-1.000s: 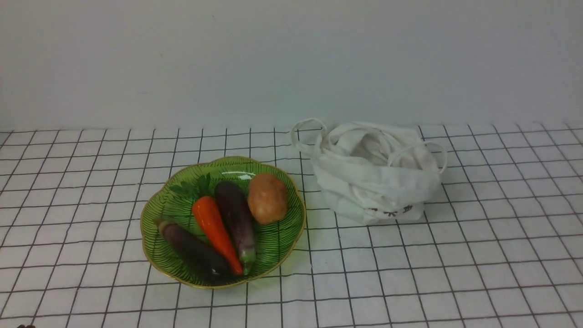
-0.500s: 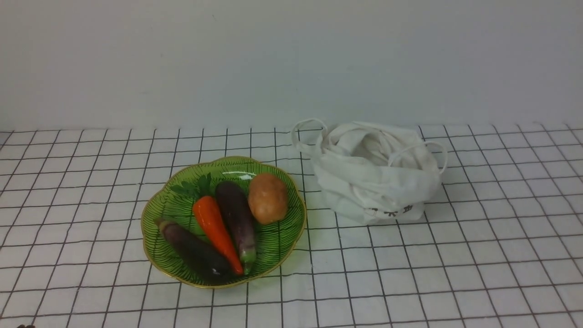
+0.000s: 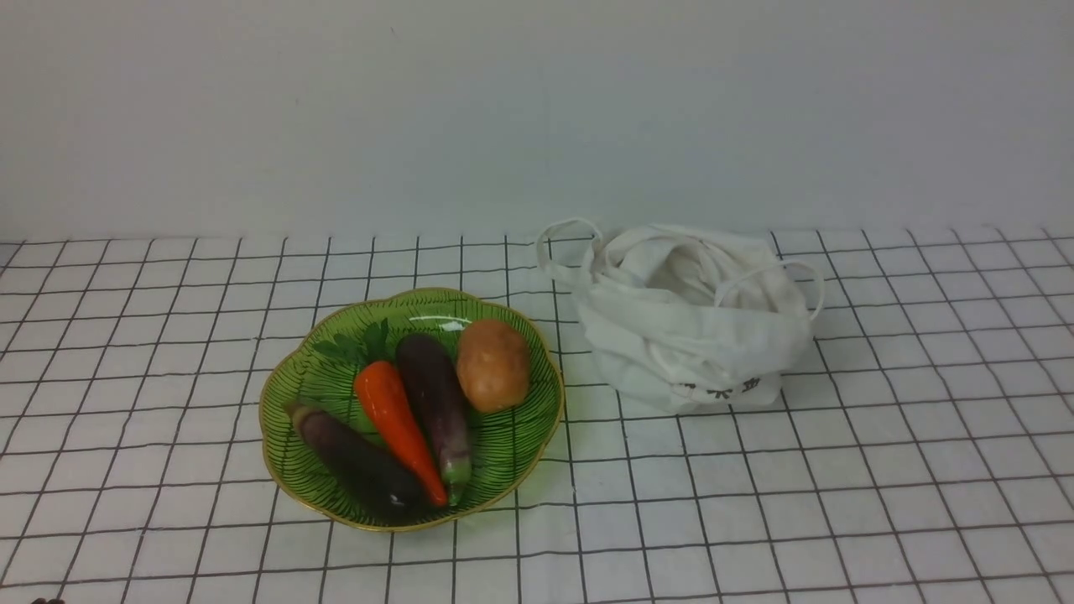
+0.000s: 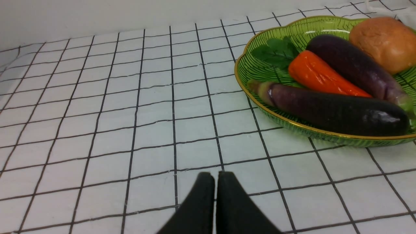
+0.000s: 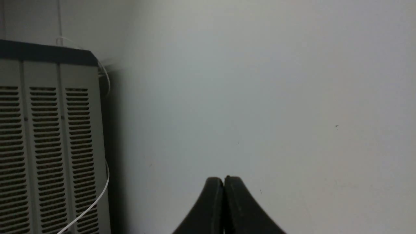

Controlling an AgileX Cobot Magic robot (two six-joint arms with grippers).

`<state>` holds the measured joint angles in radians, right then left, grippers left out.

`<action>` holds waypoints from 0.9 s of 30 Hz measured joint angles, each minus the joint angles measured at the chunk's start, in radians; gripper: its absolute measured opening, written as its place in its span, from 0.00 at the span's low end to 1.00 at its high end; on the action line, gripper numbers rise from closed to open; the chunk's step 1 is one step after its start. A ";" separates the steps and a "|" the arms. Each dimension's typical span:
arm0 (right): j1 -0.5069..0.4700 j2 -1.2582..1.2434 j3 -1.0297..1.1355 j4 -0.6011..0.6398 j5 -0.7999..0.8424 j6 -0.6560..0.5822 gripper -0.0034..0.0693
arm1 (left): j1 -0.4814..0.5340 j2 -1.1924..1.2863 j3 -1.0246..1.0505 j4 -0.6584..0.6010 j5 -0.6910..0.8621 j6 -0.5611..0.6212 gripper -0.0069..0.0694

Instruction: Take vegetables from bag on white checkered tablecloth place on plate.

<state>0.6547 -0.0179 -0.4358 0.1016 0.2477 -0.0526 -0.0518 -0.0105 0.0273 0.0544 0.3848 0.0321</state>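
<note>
The tan-orange potato [image 3: 492, 365] lies on the green leaf-patterned plate [image 3: 319, 377], at its right side, and shows too as potato [image 4: 383, 44] on plate [image 4: 256, 70]. The white cloth bag [image 3: 688, 315] sits crumpled on the checkered tablecloth [image 3: 881, 470] to the right of the plate. My left gripper [image 4: 215, 175] is shut and empty, low over the tablecloth [image 4: 130, 113], well apart from the plate. My right gripper [image 5: 223, 179] is shut, holds nothing and faces a bare wall. Neither gripper shows in the front view.
An orange carrot [image 3: 398, 428] with green leaves and two dark purple eggplants [image 3: 436, 403] lie on the plate beside the potato. A grey wall stands behind the table. The right wrist view shows a vented grey cabinet [image 5: 48, 146] with a white cable.
</note>
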 joint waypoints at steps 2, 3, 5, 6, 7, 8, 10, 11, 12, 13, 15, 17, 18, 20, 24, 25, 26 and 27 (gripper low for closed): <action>0.000 0.000 0.022 0.029 0.000 -0.039 0.03 | 0.000 0.000 0.000 0.000 0.000 0.000 0.08; -0.001 0.000 0.041 0.035 0.000 -0.044 0.03 | 0.000 0.000 0.000 0.000 0.000 0.000 0.08; -0.030 0.000 0.081 0.035 0.001 -0.053 0.03 | 0.000 0.000 0.000 0.000 0.000 0.000 0.08; -0.036 0.000 0.085 0.035 0.001 -0.054 0.03 | 0.000 0.000 0.000 0.000 0.000 0.000 0.08; -0.067 0.000 0.110 0.036 0.001 -0.058 0.03 | 0.000 0.000 0.000 0.000 0.000 0.000 0.08; -0.138 0.000 0.166 0.036 0.003 -0.068 0.03 | 0.000 0.000 0.000 0.000 0.000 0.000 0.08; -0.218 0.000 0.225 0.027 0.005 -0.078 0.03 | 0.000 0.000 0.000 0.000 0.000 0.000 0.08; -0.255 0.000 0.257 0.019 0.007 -0.086 0.03 | 0.000 0.000 0.000 0.000 0.000 0.000 0.08; -0.283 0.000 0.290 0.008 0.008 -0.091 0.03 | 0.000 0.000 0.000 0.000 0.000 0.000 0.08; -0.337 0.000 0.342 -0.004 0.010 -0.097 0.03 | 0.000 0.000 0.000 0.000 0.000 0.000 0.08; -0.424 0.000 0.423 -0.021 0.024 -0.104 0.03 | 0.000 0.000 0.000 0.000 0.000 0.000 0.08; -0.498 0.001 0.457 -0.022 0.065 -0.104 0.03 | 0.000 0.000 0.000 0.000 0.000 0.000 0.08; -0.537 0.001 0.461 -0.024 0.118 -0.104 0.03 | 0.000 0.000 0.000 0.000 0.000 0.000 0.08; -0.596 0.003 0.459 -0.028 0.134 -0.110 0.03 | 0.000 0.000 0.000 0.000 0.000 0.000 0.08; -0.641 0.003 0.458 -0.030 0.139 -0.112 0.03 | 0.000 0.000 0.000 0.000 0.000 0.000 0.08; -0.641 0.003 0.458 -0.030 0.139 -0.112 0.03 | 0.000 0.000 0.000 0.000 0.000 0.000 0.08; -0.642 0.003 0.458 -0.030 0.139 -0.112 0.03 | 0.000 0.000 0.000 0.000 0.000 0.000 0.08; -0.642 0.003 0.458 -0.030 0.139 -0.112 0.03 | 0.000 0.000 0.000 0.000 0.000 0.000 0.08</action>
<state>0.0128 -0.0148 0.0220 0.0719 0.3869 -0.1648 -0.0518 -0.0105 0.0273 0.0544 0.3848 0.0321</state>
